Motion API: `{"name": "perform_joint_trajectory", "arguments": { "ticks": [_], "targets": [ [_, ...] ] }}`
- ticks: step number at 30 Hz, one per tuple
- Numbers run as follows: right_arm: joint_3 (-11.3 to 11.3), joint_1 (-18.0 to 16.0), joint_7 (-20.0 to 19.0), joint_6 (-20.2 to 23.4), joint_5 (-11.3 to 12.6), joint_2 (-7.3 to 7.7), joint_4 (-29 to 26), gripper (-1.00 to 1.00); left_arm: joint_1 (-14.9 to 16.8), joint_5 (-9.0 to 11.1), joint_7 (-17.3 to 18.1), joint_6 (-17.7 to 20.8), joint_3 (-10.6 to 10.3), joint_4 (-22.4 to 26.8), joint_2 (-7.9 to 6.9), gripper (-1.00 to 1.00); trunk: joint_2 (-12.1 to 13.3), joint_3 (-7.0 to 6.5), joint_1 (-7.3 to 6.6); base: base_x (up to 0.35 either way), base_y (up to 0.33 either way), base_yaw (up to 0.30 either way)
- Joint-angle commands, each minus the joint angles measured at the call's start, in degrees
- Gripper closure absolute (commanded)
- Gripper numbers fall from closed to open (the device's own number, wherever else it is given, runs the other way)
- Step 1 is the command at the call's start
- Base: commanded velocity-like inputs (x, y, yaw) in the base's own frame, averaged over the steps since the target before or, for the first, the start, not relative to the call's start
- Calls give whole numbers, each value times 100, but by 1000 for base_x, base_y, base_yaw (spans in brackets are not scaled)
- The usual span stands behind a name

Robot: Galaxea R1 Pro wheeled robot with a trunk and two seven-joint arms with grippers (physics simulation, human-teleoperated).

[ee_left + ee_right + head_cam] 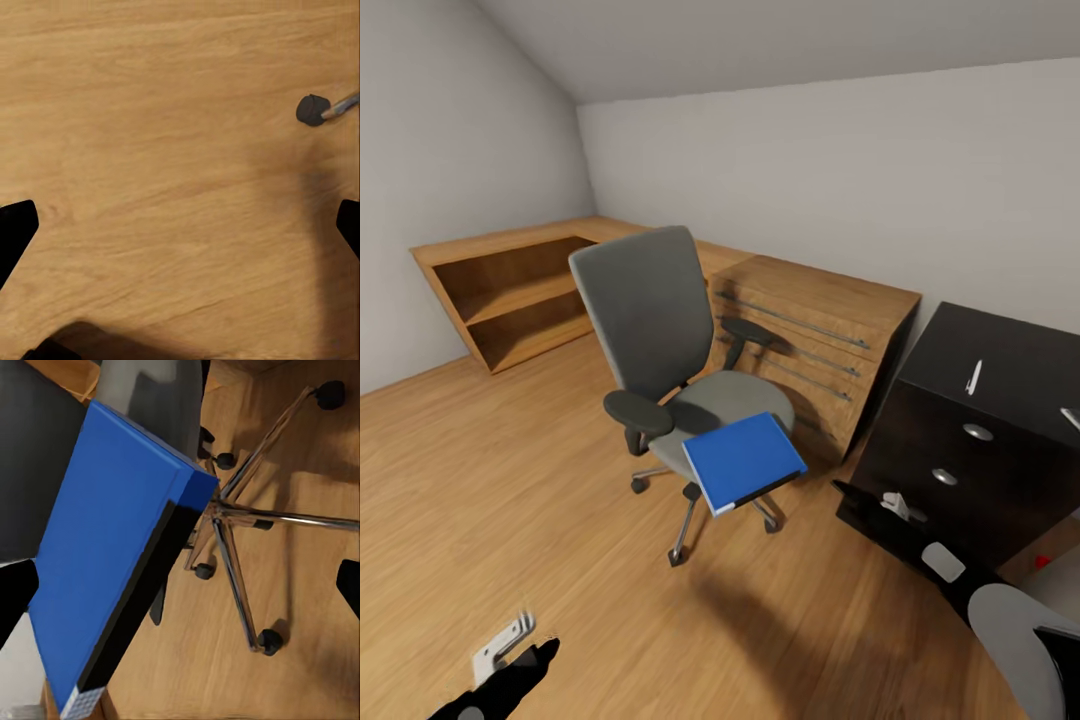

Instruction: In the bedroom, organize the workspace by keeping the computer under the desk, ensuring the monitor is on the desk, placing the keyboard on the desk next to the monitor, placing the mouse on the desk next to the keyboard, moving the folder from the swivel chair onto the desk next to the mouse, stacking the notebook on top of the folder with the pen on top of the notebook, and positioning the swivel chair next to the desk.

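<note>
The black drawer cabinet is cut off at the right edge.

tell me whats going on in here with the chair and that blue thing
A two-armed robot faces a swivel chair standing on the wood floor, with a blue folder lying on the front of its seat, partly overhanging the edge. Nothing is being held yet. The right gripper is open and aimed at the folder, seen from above. The left gripper is open too, hanging low over the floor near a chair caster. A pen lies on the dark unit at the right.
</note>
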State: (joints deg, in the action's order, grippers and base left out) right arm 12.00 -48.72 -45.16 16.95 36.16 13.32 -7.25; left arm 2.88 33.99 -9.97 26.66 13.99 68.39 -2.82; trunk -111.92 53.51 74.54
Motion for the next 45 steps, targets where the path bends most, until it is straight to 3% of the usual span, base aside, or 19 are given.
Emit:
{"name": "perform_joint_trajectory", "arguments": {
  "ticks": [1,5,9,34,45],
  "targets": [
    [48,12,-224,55,-63,1,2,-100,2,92,-23,24,-5,-34,0,-100,-44,23,22,0,0,0],
    [46,39,-796,49,-249,4,4,-100,2,127,-1,24,-11,-94,0,-100,-204,95,110,0,0,0],
    [47,94,-977,44,-305,4,4,-100,2,126,3,-22,-18,-110,9,-100,-365,167,198,0,0,0],
    [49,152,-1036,28,-316,88,4,-100,2,133,-5,-56,-19,-142,35,-100,-1367,615,747,0,0,0],
    [43,152,-1051,28,-327,84,-2,-100,2,134,0,-62,-13,-190,31,-100,-1367,615,747,0,0,0]
  ]
}}
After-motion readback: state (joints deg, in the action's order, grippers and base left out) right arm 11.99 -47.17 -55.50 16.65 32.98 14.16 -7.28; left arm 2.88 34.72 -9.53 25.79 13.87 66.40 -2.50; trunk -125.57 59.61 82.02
